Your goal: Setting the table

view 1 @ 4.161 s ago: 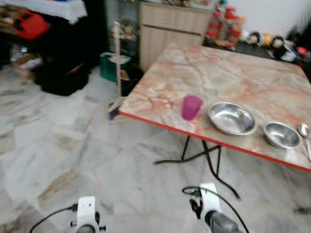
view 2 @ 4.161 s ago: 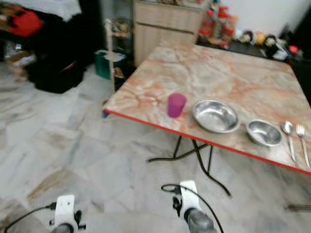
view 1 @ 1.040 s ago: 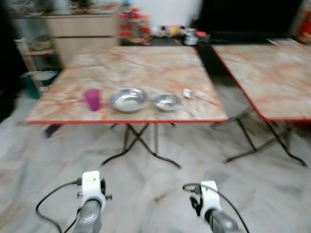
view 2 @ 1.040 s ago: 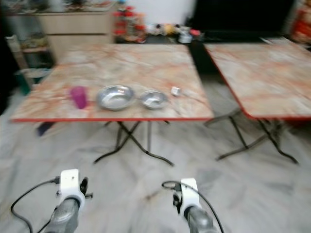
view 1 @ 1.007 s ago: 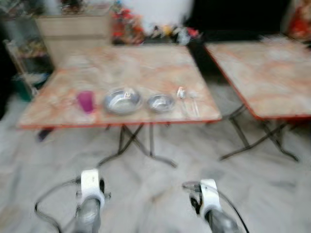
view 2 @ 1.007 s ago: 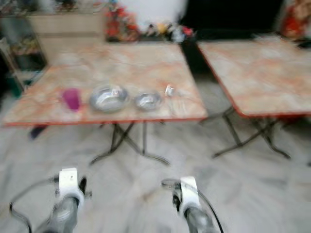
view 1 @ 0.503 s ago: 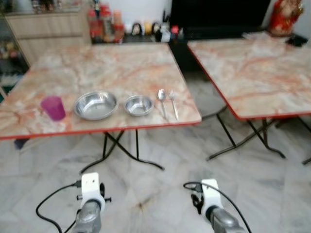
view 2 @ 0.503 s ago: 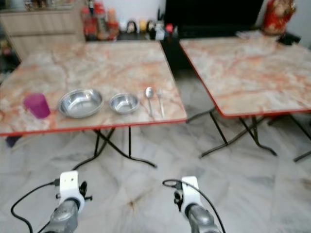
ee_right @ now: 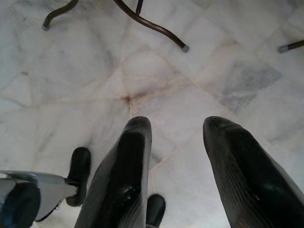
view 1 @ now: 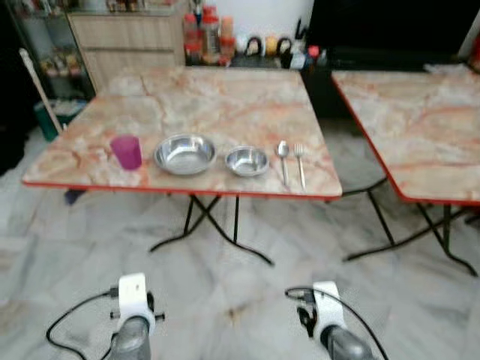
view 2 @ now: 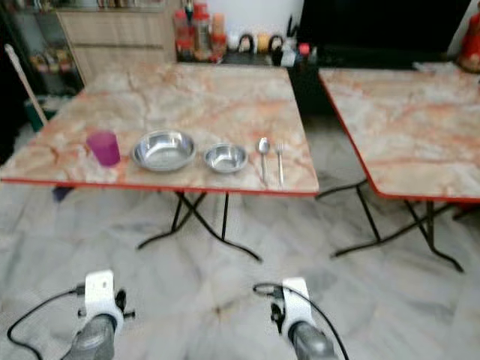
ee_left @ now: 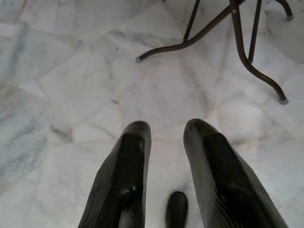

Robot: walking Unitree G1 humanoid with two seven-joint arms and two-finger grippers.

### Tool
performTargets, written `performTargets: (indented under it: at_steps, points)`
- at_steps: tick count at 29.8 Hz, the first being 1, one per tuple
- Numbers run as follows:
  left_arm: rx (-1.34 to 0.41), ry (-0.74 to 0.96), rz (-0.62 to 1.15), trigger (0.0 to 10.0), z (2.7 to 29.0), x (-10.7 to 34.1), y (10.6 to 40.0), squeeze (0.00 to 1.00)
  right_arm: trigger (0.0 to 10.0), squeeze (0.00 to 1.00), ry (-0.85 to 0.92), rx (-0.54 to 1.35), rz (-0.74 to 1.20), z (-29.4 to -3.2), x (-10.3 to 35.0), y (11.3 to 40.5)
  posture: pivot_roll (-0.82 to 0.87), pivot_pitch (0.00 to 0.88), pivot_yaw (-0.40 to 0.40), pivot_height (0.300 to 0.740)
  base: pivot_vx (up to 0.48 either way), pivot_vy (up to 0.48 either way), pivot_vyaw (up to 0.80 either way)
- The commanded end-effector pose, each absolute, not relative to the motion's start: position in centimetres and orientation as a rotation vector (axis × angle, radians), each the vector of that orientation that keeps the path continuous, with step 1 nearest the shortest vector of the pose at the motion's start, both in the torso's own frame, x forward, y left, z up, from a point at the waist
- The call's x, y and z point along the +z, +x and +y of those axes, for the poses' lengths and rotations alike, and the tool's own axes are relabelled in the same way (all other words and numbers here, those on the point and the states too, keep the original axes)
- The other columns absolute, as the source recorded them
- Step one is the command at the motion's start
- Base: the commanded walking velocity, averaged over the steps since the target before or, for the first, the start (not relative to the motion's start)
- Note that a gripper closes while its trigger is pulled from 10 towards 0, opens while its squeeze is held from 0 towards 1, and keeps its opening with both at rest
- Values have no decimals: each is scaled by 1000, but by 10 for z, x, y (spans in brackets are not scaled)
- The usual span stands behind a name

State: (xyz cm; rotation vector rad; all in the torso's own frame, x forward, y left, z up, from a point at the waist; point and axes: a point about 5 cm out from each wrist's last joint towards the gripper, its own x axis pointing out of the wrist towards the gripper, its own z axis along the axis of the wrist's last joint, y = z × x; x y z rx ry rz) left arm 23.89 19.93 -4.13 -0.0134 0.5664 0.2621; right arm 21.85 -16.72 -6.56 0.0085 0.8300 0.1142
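A: Gripper status?

B: Left gripper (ee_left: pixel 164 130) has its fingers apart with a narrow gap, holding nothing and touching nothing; pale marble floor (ee_left: pixel 71 95) lies beyond the tips. Right gripper (ee_right: pixel 175 128) has a wider gap, also holding nothing (it looks more spread than the left). Both arms hang low at the bottom of the head views, above the floor.

A: Surroundings, big to small?

B: The near folding table (view 1: pixel 225 97) has a marble-pattern top with a red edge and stands straight ahead. A second table (view 1: pixel 420 127) of the same kind stands to its right, with an open gap between the two. A wooden cabinet (view 1: pixel 124 37) stands behind the near table, beside a shelf of bottles and jars (view 1: pixel 206 37). The dark crossed table legs (view 1: pixel 210 225) stand between the grippers and the table's front edge, and their feet (ee_right: pixel 185 47) appear in the wrist views.

A: Task items?

B: They sit in one row along the near table's front edge. From left to right: the purple cup (view 1: pixel 126 151), the large steel bowl (view 1: pixel 184 154), the small steel bowl (view 1: pixel 247 160), the spoon (view 1: pixel 283 159) and the fork (view 1: pixel 300 163). The spoon and fork lie side by side, close together but apart. The cup stands upright.

A: Relative to the grippers?

B: All items are well ahead of and above both grippers, with no contact. The cup and large bowl line up nearer the left arm, the cutlery nearer the right.
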Motion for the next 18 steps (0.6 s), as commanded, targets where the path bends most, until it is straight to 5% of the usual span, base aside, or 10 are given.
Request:
performTargets:
  at_steps: [1, 7, 18]
  points:
    - [265, -6, 584, 10000, 200, -43, 238, 0, 10000, 0, 11, 117, 819, -166, -64, 220, 70, 0, -55, 732, 0, 0, 0]
    - [259, 3, 585, 10000, 201, -43, 238, 0, 10000, 0, 3, 143, 804, -161, -63, 222, 69, 0, -53, 732, 0, 0, 267]
    - [272, 11, 575, 10000, 202, -41, 239, 0, 10000, 0, 1, 154, 812, -164, -64, 220, 68, 0, -62, 732, 267, 0, 0]
